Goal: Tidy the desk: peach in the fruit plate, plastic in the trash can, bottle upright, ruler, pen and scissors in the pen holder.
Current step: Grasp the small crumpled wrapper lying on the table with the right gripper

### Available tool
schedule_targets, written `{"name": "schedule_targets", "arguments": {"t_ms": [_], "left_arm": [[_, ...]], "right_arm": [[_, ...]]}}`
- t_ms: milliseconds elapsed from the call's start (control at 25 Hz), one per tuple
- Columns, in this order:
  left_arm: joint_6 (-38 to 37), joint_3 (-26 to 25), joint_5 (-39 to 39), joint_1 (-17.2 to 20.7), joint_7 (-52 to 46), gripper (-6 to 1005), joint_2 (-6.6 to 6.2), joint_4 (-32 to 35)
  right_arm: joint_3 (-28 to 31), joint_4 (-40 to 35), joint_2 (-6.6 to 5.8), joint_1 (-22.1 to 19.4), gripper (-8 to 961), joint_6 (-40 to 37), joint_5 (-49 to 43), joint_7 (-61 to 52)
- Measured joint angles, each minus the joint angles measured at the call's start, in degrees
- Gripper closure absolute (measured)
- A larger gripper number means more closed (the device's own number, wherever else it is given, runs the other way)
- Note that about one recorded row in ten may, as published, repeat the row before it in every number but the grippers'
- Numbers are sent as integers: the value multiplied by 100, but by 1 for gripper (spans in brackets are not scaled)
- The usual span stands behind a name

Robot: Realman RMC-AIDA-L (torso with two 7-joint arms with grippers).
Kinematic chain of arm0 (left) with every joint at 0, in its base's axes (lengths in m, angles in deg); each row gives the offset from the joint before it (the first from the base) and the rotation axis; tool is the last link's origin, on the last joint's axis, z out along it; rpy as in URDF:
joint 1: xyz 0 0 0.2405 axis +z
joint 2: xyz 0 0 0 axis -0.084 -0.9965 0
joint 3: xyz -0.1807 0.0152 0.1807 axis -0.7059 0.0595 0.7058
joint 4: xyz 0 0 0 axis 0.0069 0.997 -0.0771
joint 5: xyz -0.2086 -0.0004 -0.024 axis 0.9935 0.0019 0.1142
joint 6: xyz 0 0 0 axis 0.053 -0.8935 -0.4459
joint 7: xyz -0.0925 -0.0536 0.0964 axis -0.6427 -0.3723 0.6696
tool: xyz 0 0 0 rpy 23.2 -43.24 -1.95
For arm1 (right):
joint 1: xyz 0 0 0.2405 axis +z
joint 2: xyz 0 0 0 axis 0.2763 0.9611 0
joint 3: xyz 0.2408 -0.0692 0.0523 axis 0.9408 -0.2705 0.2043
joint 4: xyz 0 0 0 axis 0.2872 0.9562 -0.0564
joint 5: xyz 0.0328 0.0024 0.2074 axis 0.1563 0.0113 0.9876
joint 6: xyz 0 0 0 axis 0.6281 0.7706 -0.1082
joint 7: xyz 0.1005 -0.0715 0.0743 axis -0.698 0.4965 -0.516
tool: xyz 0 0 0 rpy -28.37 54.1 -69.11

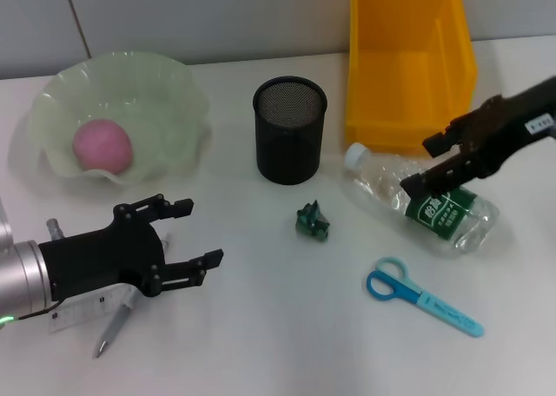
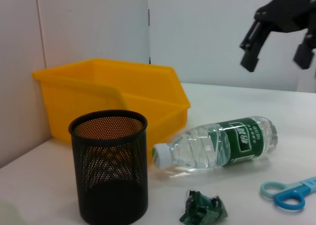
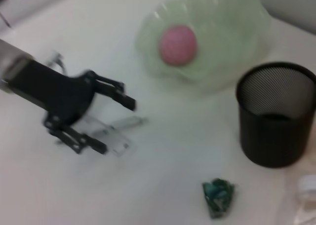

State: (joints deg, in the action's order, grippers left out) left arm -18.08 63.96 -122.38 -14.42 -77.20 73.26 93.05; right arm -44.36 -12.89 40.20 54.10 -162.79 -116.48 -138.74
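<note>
Black mesh makes up the pen holder (image 1: 290, 129), and it stands upright and empty in the middle of the white desk (image 1: 261, 326). Off to the holder's left sits the pale green fruit plate (image 1: 165, 83) with the pink peach (image 1: 102, 146) already inside it. Just to the holder's right, and a bit farther back, is the yellow trash can (image 1: 408, 62).

A clear bottle (image 1: 426, 201) with a green label and a white cap lies on its side to the right of the holder, in front of the yellow can. The right gripper (image 1: 434, 163) hangs well above the bottle with its fingers spread apart, and it has nothing in them. A crumpled bit of green plastic (image 1: 313, 221) sits on the desk just in front of the holder. Blue scissors (image 1: 421, 296) lie flat, nearer the robot than the bottle and well to the holder's front right.

Far to the holder's front left, the left gripper (image 1: 189, 233) floats over the desk with its fingers wide apart and empty. Under that arm lie a clear ruler (image 1: 82, 313) and a grey pen (image 1: 113, 326), still flat on the desk.
</note>
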Motion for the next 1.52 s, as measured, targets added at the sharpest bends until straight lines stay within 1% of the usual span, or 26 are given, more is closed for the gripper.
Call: {"name": "schedule_targets", "arguments": {"t_ms": [120, 200, 240, 280, 400, 600, 640, 680, 800, 840, 880, 960, 1040, 1080, 1160, 1240, 1520], "left_arm": [[-70, 9, -23, -27, -14, 172, -13, -27], [-80, 11, -63, -40, -16, 173, -12, -40], [-80, 14, -77, -41, -16, 173, -8, -43], [-80, 21, -85, -41, -16, 173, -2, -48], [-85, 38, -87, -41, -16, 173, 3, -58], [-99, 51, -87, -40, -16, 172, 3, -72], [-104, 56, -87, -51, -16, 172, 3, -102], [-104, 56, -87, -60, -16, 172, 3, -116], [-105, 56, -87, -79, -16, 172, 2, -127], [-104, 55, -87, -85, -16, 173, 2, -132], [-104, 55, -87, -85, -16, 173, 2, -132], [-104, 55, -86, -94, -16, 173, 2, -146], [-105, 54, -86, -102, -16, 173, 2, -168], [-105, 54, -86, -109, -16, 173, 2, -185], [-105, 54, -86, -109, -16, 173, 2, -185], [-92, 54, -85, -128, -7, 172, 2, -205], [-53, 70, -85, -150, -11, 173, -1, -215]], "right_arm": [[-383, -32, -3, 302, 113, 27, -443, -295], [-659, -18, 21, 483, 113, 69, -767, -479], [-951, -15, 42, 585, 112, 150, -970, -646], [-951, -15, 42, 585, 112, 150, -970, -646], [-1330, -8, 50, 632, 112, 318, -1034, -829], [-1650, 132, 61, 647, 113, 704, -1046, -1054], [-1816, 303, 66, 649, 113, 890, -1048, -1131], [-1816, 303, 66, 649, 114, 890, -1048, -1131], [-2093, 535, 67, 650, 115, 1179, -1051, -1283], [-2330, 657, 69, 652, 116, 1349, -1046, -1358], [-2330, 657, 69, 652, 116, 1349, -1046, -1358], [-2538, 750, 73, 659, 116, 1471, -1034, -1401], [-2915, 961, 77, 694, 116, 1788, -1039, -1524], [-2915, 961, 77, 694, 116, 1788, -1039, -1524], [-3096, 1129, 79, 730, 116, 1977, -1043, -1602], [-3353, 1397, 86, 820, 116, 2299, -1043, -1728], [-3642, 1757, 109, 952, 115, 2703, -1004, -1896]]}}
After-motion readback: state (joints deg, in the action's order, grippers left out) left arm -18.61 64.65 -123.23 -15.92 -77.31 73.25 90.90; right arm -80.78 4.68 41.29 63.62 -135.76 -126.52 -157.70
